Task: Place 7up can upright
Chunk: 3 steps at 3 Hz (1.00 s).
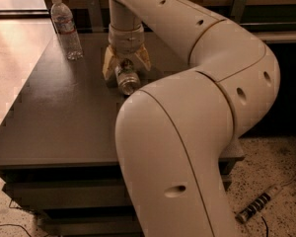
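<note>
**Operator:** Report the position and condition of the claw.

**Technician:** The claw (126, 65) hangs at the end of the smooth, cream-white, rounded plastic arm (202, 78). It points straight down over the far half of the dark grey, matte, flat worktop (64, 117). Its two tan, wedge-shaped fingers (109, 64) are spread wide apart and have hold of nothing.

**Operator:** Locate the task object.

**Technician:** The small, silvery aluminium 7up can (127, 79) lies on its side on the worktop, directly beneath the claw and between the two fingers. Its shiny round metal end faces the camera. Whether either finger touches the can cannot be told, and the label marks on its body cannot be read.

**Operator:** List the other items.

**Technician:** A clear, ribbed plastic water bottle (66, 29) with a white cap stands upright near the far left corner of the worktop, well apart from the can. It carries a white label band with red marks, and the writing is not legible. A grey power strip (256, 207) lies on the speckled stone floor (281, 152) at the lower right.
</note>
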Motion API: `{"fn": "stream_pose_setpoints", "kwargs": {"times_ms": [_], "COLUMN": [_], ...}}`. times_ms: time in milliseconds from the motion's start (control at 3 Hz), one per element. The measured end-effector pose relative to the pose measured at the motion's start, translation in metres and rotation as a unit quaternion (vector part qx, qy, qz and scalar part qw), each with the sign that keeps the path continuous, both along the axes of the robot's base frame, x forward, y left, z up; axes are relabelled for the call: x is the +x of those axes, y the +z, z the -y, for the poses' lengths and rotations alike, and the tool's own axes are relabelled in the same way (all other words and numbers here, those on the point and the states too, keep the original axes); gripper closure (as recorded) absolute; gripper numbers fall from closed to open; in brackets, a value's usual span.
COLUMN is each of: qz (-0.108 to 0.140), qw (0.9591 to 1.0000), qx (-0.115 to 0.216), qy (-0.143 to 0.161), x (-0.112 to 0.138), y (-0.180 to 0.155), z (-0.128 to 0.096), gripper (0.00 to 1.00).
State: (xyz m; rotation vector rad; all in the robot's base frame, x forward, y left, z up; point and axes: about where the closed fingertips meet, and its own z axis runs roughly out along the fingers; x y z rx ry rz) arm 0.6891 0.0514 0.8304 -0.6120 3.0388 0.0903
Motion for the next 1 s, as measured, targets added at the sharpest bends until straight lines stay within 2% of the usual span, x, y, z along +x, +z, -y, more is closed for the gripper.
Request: {"fn": "stream_pose_setpoints", "kwargs": {"times_ms": [333,1000], "qz": [0.004,0.011], "qw": [1.0000,0.9999], "qx": [0.003,0.008], "qy": [0.000,0.001], "x": [0.0028,0.0092], "y": [-0.0021,-0.0085], "z": [-0.0022,-0.0078], "gripper": [0.46,0.99]}}
